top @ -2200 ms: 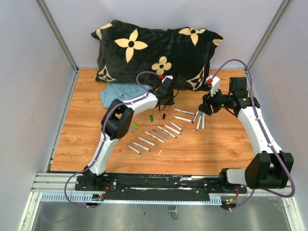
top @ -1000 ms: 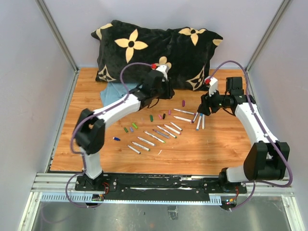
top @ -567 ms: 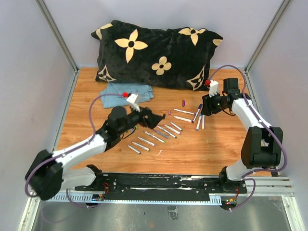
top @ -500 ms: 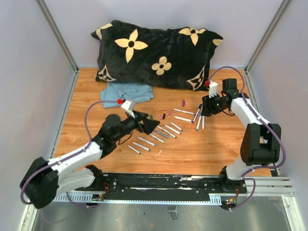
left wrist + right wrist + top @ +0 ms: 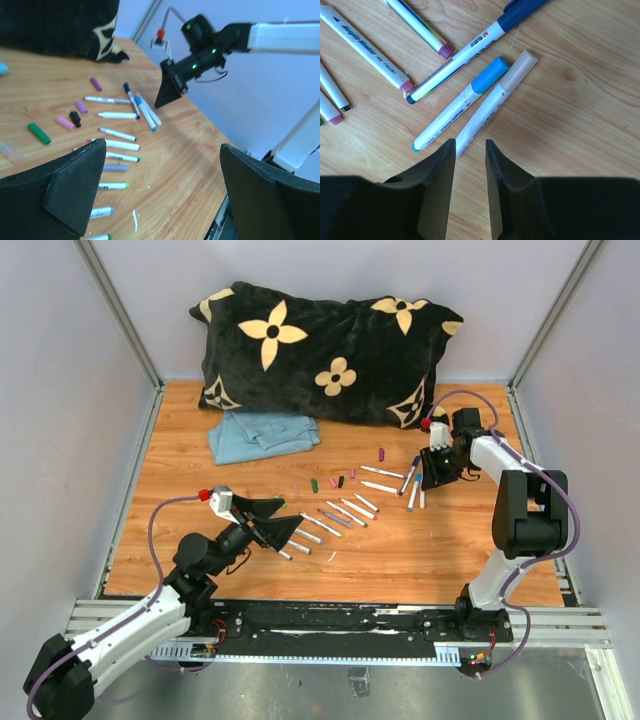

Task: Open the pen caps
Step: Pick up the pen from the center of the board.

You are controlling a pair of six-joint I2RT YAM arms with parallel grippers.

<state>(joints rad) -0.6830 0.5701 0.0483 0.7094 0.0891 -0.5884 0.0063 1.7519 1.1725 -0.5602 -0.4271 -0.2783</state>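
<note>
**Right gripper poised short of the capped pens**

Narrowed to a slim gap and gripping nothing: right gripper [image 5: 470, 145], hovering over the tabletop [image 5: 580, 150]. Just ahead of its fingertips, the butt end of a white pen [image 5: 485, 112], with its long axis running away and to the right and its greyish-beige cap [image 5: 520, 70] at the far end. Just beside it on the left and parallel, a light blue cap [image 5: 490, 75]. Farther out, a dark blue cap [image 5: 525, 6]. Probably calls for a reach forward along that axis to the cap end. Spread wide and empty, well apart from these pens: left gripper [image 5: 285, 525]. Clearly the right arm's job.
</note>
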